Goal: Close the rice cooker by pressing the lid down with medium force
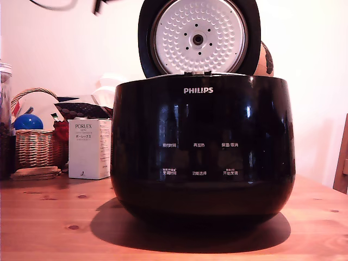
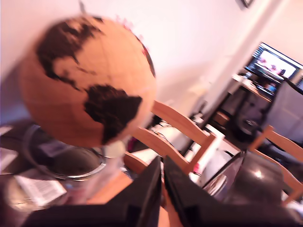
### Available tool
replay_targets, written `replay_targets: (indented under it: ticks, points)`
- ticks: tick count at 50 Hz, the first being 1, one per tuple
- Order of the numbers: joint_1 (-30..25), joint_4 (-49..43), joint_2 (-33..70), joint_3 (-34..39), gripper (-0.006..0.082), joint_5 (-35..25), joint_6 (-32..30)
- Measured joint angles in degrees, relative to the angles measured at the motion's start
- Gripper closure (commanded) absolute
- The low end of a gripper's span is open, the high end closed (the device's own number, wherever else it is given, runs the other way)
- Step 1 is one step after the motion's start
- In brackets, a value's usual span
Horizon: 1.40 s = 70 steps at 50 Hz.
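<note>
Black rice cooker [image 1: 202, 149] on the wooden table [image 1: 49, 223], lid [image 1: 198, 37] upright. Gripper [image 2: 162, 176] jaws nearly together, empty; globe [image 2: 87, 80] and chairs [image 2: 177, 135] just beyond it.

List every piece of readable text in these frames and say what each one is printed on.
"PHILIPS": white logo on the front of the rice cooker.
"PORLEX": top of the white box; the smaller lines under it are too small to read.
White Chinese button labels on the cooker: too small to read.
Wrist view: nothing legible.
</note>
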State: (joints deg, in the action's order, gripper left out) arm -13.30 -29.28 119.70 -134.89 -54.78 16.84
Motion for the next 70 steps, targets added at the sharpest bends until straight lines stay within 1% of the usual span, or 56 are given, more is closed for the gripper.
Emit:
replay_targets:
  ticks: [14,23,30,37,42,48,49,51,52,53,55,56,58,59,63,64,66,67,70]
  points:
    - [-3.0,0.0,4.6,0.0,0.0789,-1.1,0.3]
    - [-4.9,-0.2,5.0,0.0,0.0789,-1.9,0.0]
    - [-6.2,-1.1,5.0,0.0,0.0789,-3.6,-0.4]
    - [-7.4,-4.6,5.0,0.0,0.0789,-6.1,-1.1]
    - [-8.0,-8.9,5.0,0.0,0.0789,-9.6,-1.8]
    - [-8.5,-14.8,5.0,0.0,0.0789,-9.8,-2.8]
    - [-8.6,-16.1,5.0,0.0,0.0789,-9.8,-5.0]
    - [-8.8,-18.2,5.0,0.0,0.0789,-9.7,-5.0]
    - [-8.9,-19.2,5.0,0.0,0.0789,-9.2,-7.2]
    - [-9.0,-20.4,5.0,0.0,0.0789,-8.9,-7.5]
    - [-9.2,-23.2,4.9,0.0,0.0789,-6.1,-7.5]
    - [-9.4,-24.6,4.9,0.0,0.0789,-4.9,-10.4]
    - [-9.6,-27.4,4.9,0.0,0.0789,-2.0,-10.4]
    - [-9.7,-28.9,4.9,0.0,0.0789,-0.5,-13.9]
    - [-10.3,-33.9,4.7,0.0,0.0789,5.2,-14.6]
    - [-10.4,-34.9,4.6,0.0,0.0789,6.3,-18.6]
    - [-10.7,-36.7,4.2,0.0,0.0789,8.8,-18.6]
    - [-10.9,-37.5,3.9,0.0,0.0789,10.0,-20.9]
    - [-11.5,-39.0,2.9,0.0,0.0789,12.5,-20.9]
